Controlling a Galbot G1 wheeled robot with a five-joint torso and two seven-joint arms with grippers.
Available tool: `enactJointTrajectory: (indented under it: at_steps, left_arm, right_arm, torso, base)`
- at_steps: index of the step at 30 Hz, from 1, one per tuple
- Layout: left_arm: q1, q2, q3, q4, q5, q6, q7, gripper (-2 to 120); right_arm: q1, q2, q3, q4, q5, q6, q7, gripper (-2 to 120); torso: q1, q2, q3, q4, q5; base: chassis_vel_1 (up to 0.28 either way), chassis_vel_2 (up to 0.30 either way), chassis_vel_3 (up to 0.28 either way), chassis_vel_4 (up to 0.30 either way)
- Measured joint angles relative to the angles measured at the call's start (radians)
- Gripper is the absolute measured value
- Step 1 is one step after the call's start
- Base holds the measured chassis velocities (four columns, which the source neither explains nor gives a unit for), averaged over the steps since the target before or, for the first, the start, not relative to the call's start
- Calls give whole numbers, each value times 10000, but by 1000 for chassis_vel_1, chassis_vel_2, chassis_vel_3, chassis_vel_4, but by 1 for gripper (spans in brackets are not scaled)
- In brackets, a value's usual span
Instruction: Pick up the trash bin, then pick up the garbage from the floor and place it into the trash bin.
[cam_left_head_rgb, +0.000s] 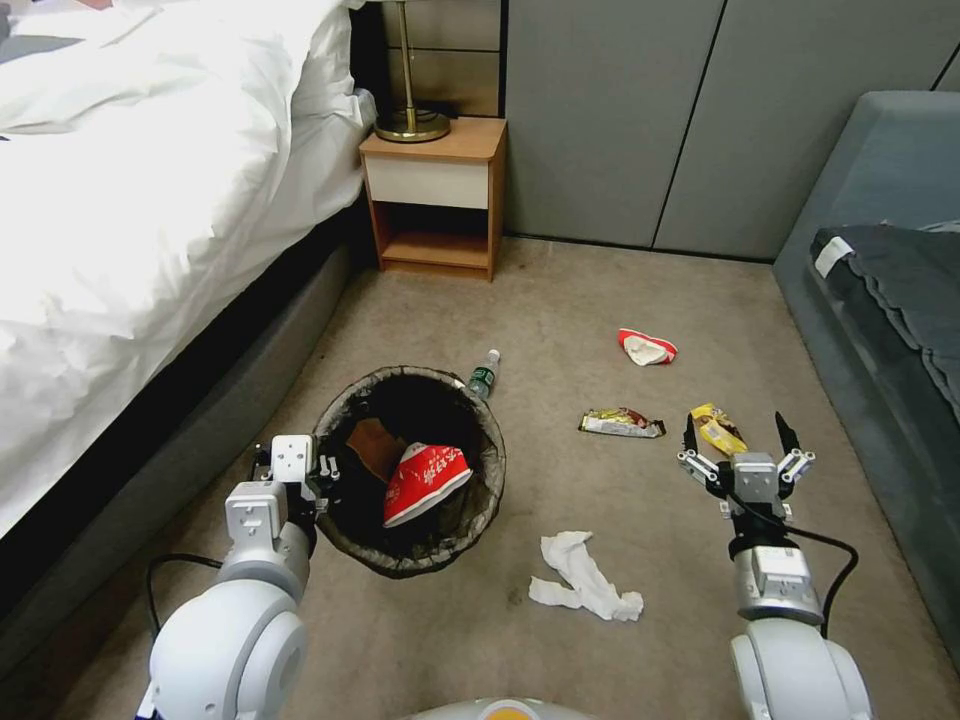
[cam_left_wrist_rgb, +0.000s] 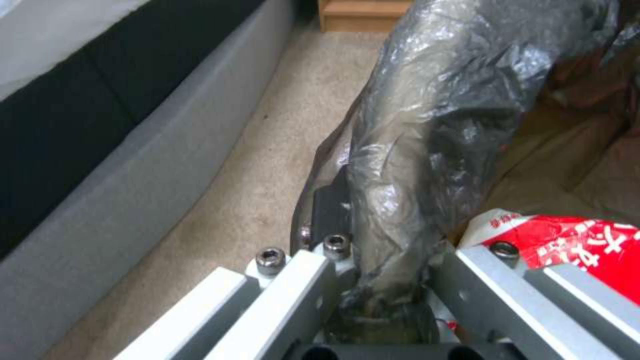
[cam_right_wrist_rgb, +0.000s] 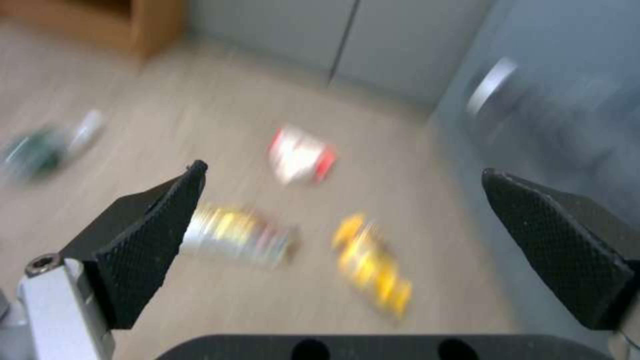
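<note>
The trash bin (cam_left_head_rgb: 420, 372), lined with a dark bag, is at my front left on the carpet. My left gripper (cam_left_head_rgb: 322, 478) is shut on its near-left rim. In the left wrist view the fingers (cam_left_wrist_rgb: 300, 280) clamp the bag-covered rim (cam_left_wrist_rgb: 407, 150). A red-and-white paper cup (cam_left_head_rgb: 425, 482) and a tan paper bag (cam_left_head_rgb: 375, 447) lie inside. My right gripper (cam_left_head_rgb: 737, 432) hangs open high above the floor, short of a yellow wrapper (cam_left_head_rgb: 717, 427); in the right wrist view that wrapper (cam_right_wrist_rgb: 373, 267) lies between the spread fingertips (cam_right_wrist_rgb: 157, 230). A silver-brown wrapper (cam_left_head_rgb: 622, 423), a crumpled red-and-white piece (cam_left_head_rgb: 646, 347) and a white tissue (cam_left_head_rgb: 585, 582) lie on the floor.
A small bottle (cam_left_head_rgb: 484, 373) lies behind the bin. The bed (cam_left_head_rgb: 120, 230) runs along the left and a grey sofa (cam_left_head_rgb: 890, 300) along the right. A wooden nightstand (cam_left_head_rgb: 440, 195) with a lamp stands at the back wall.
</note>
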Motion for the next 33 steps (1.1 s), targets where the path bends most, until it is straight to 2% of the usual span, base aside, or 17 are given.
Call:
enactJointTrajectory:
  at_steps: [1,2,3,4,6,12,22,28,33]
  left_arm:
    - [1,6,-3,16,0,-4,0,0]
    - [5,9,-5,28,3,-11,2,0]
    - [9,5,-7,31,7,-21,2,0]
    - [9,5,-7,31,7,-21,2,0]
    - [9,-33,-15,35,24,-41,2,0]
    - [18,-84,-95,52,45,-58,5,0]
    - [56,-119,-89,87,109,-63,7,0]
    - [132,-139,-98,85,161,-75,17,0]
    - [141,-152,-104,85,202,-87,18,0]
  right_arm:
    - [177,-379,-56,163,644,-1430,-423,100]
    - [352,-678,-96,197,1178,-2479,-819,100]
    - [530,-957,-143,131,1719,-3092,-1299,100]
    - [530,-957,-143,131,1719,-3092,-1299,100]
    - [889,-1419,-305,-386,2219,-3523,-2343,100]
    - [1205,-1808,-1177,-1813,2838,-3629,-3541,100]
    - [1965,-2348,-2713,-3889,3144,-3582,-3938,100]
    - [2464,-2239,-3422,-5219,3106,-3556,-4039,100]
    - [2673,-2143,-3617,-5746,2759,-3546,-4037,100]
  torso:
    - [0,0,-1,0,-1]
    - [-1,0,0,0,1]
    - [0,0,0,0,4]
    - [0,0,0,0,4]
    - [0,0,0,5,1]
    - [0,0,1,2,4]
    - [0,0,0,3,0]
    - [1,0,0,2,2]
    - [0,0,1,2,1]
  base:
    - [0,0,0,0]
    - [0,0,0,0]
    - [0,0,0,0]
    - [0,0,0,0]
    - [0,0,0,0]
    - [0,0,0,0]
    - [0,0,0,0]
    - [0,0,0,0]
    - [0,0,0,0]
